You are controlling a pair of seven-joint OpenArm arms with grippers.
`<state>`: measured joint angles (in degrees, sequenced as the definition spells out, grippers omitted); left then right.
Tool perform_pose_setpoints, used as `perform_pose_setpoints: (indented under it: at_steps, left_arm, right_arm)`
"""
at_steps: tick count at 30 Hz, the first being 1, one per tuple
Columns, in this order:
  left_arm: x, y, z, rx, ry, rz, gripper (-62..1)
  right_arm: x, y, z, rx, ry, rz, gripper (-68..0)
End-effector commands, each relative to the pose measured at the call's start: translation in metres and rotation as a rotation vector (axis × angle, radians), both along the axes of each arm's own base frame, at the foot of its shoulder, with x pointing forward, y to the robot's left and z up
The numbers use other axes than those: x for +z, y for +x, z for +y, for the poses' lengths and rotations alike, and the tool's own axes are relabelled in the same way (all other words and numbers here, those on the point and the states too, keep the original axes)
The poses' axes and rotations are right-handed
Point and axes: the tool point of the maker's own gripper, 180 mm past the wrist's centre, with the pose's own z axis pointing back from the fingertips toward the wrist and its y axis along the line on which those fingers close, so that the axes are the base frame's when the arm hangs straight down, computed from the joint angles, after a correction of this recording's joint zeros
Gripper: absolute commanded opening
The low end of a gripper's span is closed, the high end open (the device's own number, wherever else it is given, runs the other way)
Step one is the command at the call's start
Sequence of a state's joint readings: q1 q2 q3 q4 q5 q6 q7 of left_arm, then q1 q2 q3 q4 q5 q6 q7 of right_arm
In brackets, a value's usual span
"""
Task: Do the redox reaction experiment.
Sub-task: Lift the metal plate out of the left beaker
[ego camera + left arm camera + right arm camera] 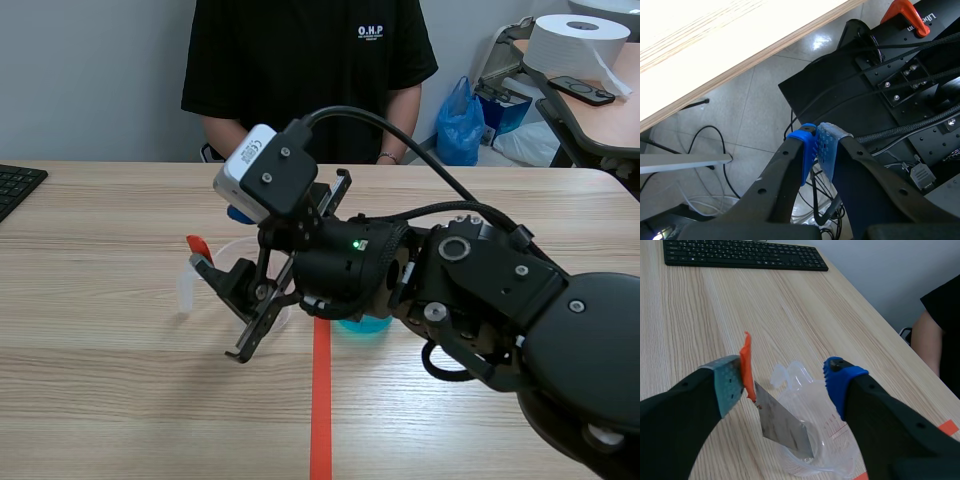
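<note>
Your right gripper (pixel 785 377) is released, its fingers spread wide over the clear beaker (pixel 832 440) on the table (pixel 690 315). One grey pad (pixel 730 385) sits right beside the orange tab (pixel 746 360) of the metal plate (pixel 785 427); you cannot tell whether they touch. The plate leans tilted inside the beaker. A cup of blue liquid (pixel 365 325) stands near the beaker, under the right arm. Your left gripper (pixel 819 145) is clenched on nothing, pads together, off the table's edge above the floor cables (pixel 715 150).

Right end effector (pixel 786 382) fingers spread; left end effector (pixel 818 150) fingers pressed together
</note>
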<state>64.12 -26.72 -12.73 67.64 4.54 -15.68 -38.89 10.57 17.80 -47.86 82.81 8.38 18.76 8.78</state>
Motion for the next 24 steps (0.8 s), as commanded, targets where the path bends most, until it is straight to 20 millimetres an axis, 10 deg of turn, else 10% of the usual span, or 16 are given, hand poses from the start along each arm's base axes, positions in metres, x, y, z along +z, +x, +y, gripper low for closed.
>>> perform_pose_setpoints:
  at_steps: [1,11,24]
  left_arm:
    - [0.005,0.002,-0.003,-0.001,-0.017,-0.019,-57.1]
    - [0.008,0.005,-0.005,-0.003,-0.030,-0.041,-57.1]
    - [0.010,0.006,-0.006,-0.004,-0.039,-0.056,-57.1]
  right_arm:
    - [0.014,0.005,0.000,-0.002,0.027,-0.034,-38.1]
    - [0.015,0.008,-0.005,-0.005,0.022,-0.042,-65.0]
    - [0.036,0.034,-0.024,-0.031,0.026,-0.082,-66.0]
